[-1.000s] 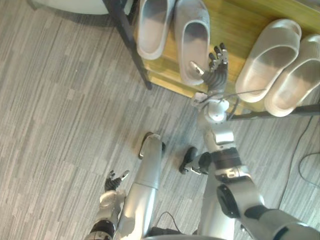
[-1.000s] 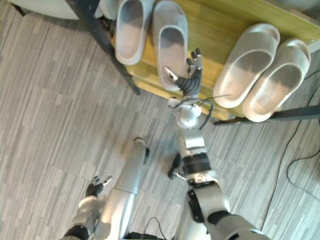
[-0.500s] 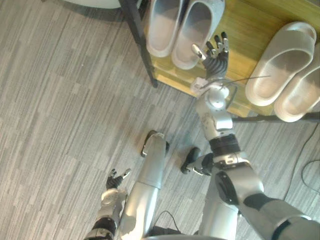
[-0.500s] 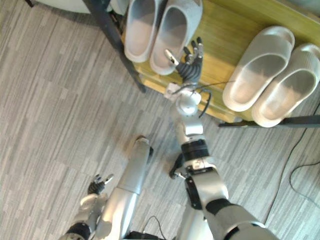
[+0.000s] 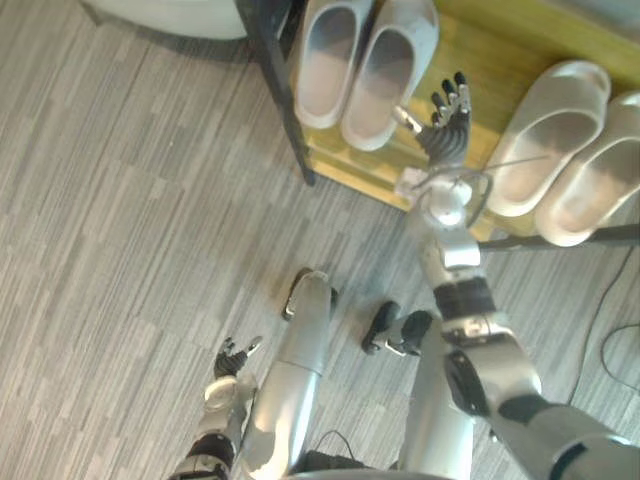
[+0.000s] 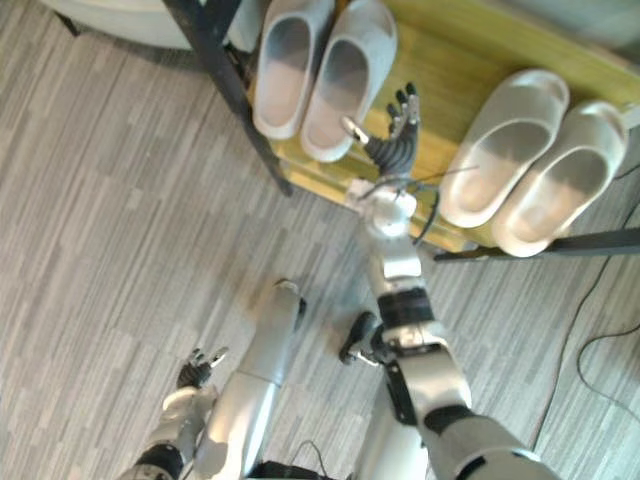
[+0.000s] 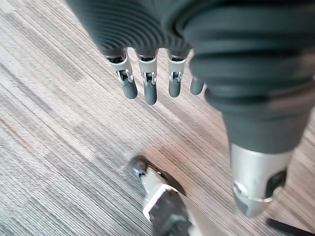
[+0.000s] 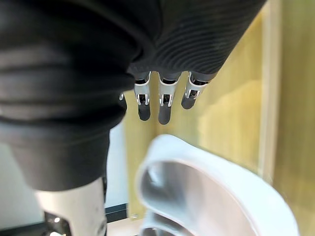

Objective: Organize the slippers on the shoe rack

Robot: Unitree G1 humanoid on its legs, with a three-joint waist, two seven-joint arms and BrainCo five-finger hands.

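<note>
**Change vs. 1 s ago:** right grey slipper [image 5: 388,70] was skewed and apart from left grey slipper [image 5: 328,60]. It now lies parallel and against it, at the left end of the shoe rack [image 5: 490,55] by the black frame post [image 5: 287,110]. Pale slipper pair [image 5: 545,135] sits at the right end, heels at the front edge, unmoved.

**Judgement:** grey pair aligned; task approx. complete.

**Right robot hand** [image 5: 447,125]: arm extended over the rack's front edge, between the pairs. Fingers straight and spread, holding nothing. Thumb just beside the grey slipper's heel; contact unclear.

**Left robot hand** [image 5: 228,358]: low over the floor, fingers relaxed, idle.
</note>
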